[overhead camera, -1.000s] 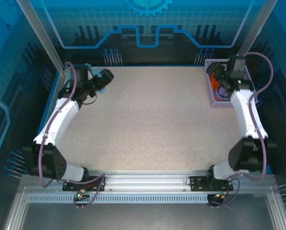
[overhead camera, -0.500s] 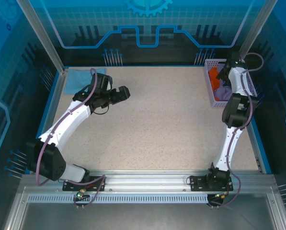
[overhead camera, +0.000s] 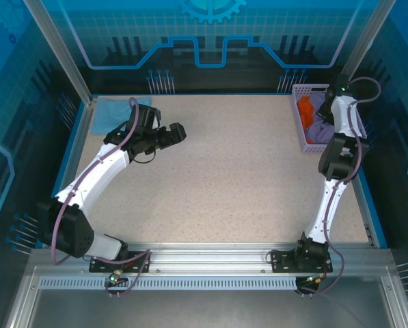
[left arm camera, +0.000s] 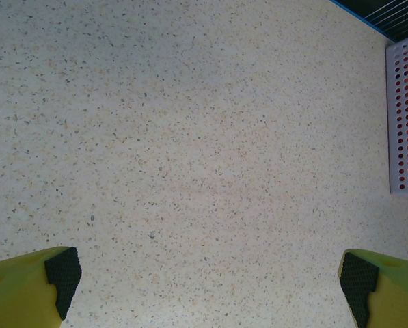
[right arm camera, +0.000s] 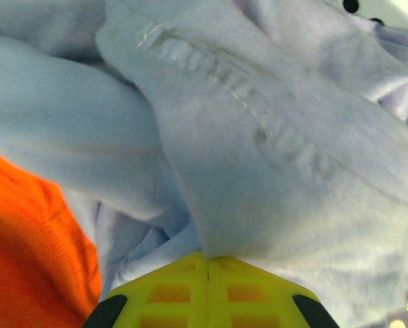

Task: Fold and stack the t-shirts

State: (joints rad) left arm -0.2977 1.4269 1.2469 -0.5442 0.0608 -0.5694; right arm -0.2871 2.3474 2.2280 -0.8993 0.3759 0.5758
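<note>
1. The right jaws are pressed shut, apparently pinching a fold of the lavender t-shirt inside the basket, at two o'clock on the tabletop.
2. The orange t-shirt is bunched at the jaws' eight o'clock, touching the lavender one.
3. The left jaws gape wide and hold nothing, above bare tabletop.
4. A light blue t-shirt lies flat in the ten o'clock corner and looks folded. Likely one is done and two are left, with no stack yet.

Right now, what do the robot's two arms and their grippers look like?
The left arm and right arm have white rounded shells with black joints and bases, and a purplish-grey cable runs along each. The left gripper has yellow-green plastic fingers with black dimpled pads; the right gripper has matching yellow-green fingers.
</note>
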